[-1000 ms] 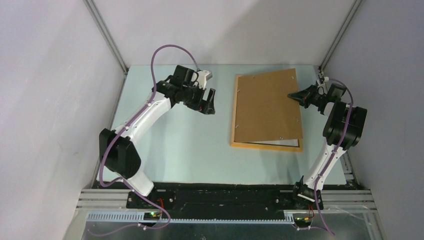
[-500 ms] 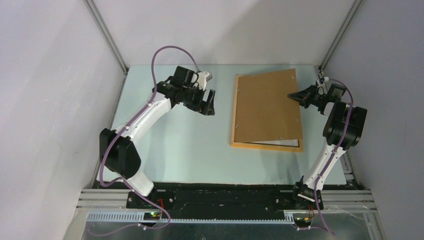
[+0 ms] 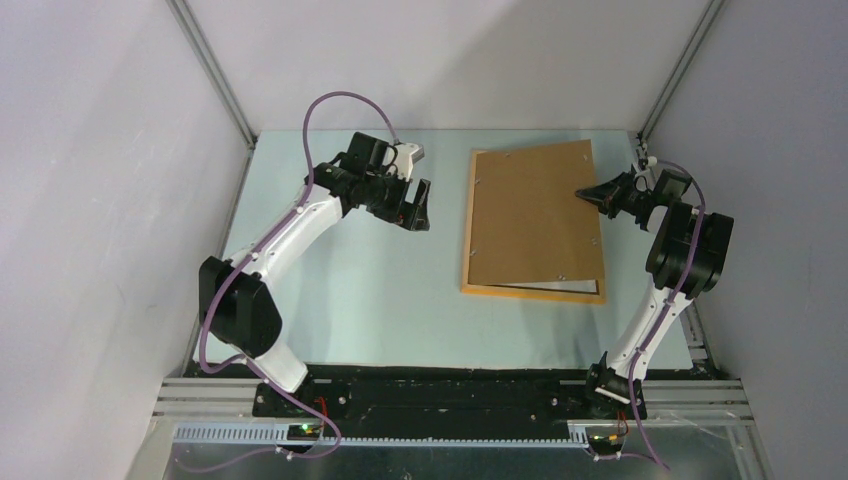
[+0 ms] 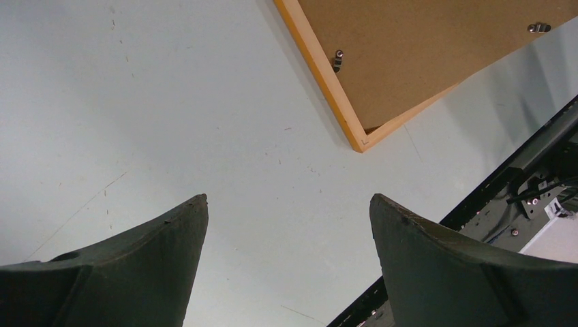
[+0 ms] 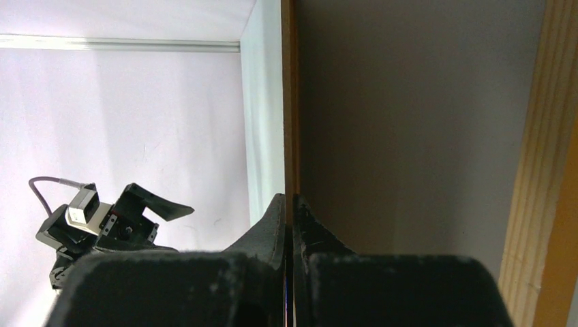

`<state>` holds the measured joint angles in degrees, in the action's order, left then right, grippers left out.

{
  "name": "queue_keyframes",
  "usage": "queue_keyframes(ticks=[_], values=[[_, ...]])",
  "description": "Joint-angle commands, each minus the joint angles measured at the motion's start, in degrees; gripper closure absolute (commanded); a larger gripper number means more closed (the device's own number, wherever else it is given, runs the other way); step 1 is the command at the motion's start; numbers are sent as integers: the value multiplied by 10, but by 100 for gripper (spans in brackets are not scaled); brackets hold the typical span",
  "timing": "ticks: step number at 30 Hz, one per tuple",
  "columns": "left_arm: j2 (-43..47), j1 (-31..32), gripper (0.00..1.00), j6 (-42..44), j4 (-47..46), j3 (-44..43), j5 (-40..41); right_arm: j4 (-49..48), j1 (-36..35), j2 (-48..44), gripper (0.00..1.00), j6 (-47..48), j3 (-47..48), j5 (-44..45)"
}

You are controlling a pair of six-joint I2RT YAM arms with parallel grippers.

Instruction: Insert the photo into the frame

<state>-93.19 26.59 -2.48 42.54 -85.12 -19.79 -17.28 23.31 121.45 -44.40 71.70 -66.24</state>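
The orange-yellow frame [image 3: 530,293] lies flat on the table at the right, and its corner shows in the left wrist view [image 4: 320,68]. A brown backing board [image 3: 530,215] covers it, tilted up along its right side. My right gripper [image 3: 582,192] is shut on that raised right edge; the wrist view shows both jaws [image 5: 290,199] pinching the thin board [image 5: 409,122] beside the frame's rail [image 5: 538,170]. A thin white strip of the photo [image 3: 565,287] shows under the board's near edge; the rest is hidden. My left gripper [image 3: 415,222] hangs open and empty over bare table, left of the frame [image 4: 287,199].
Several small metal turn clips [image 4: 337,60] sit around the edges of the backing board. Grey enclosure walls with aluminium posts [image 3: 215,75] close in the table on three sides. The black base rail [image 3: 450,390] runs along the near edge.
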Motion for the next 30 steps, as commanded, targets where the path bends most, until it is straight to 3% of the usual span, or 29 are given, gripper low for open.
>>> queue_keyframes(ticks=[1,30], values=[[27,-3,7,14,-12,3,2,-31,0,0,100,-24,-6,-21],[29,-3,7,17,-13,7,1,-37,2,44,100,0,-12,-27]])
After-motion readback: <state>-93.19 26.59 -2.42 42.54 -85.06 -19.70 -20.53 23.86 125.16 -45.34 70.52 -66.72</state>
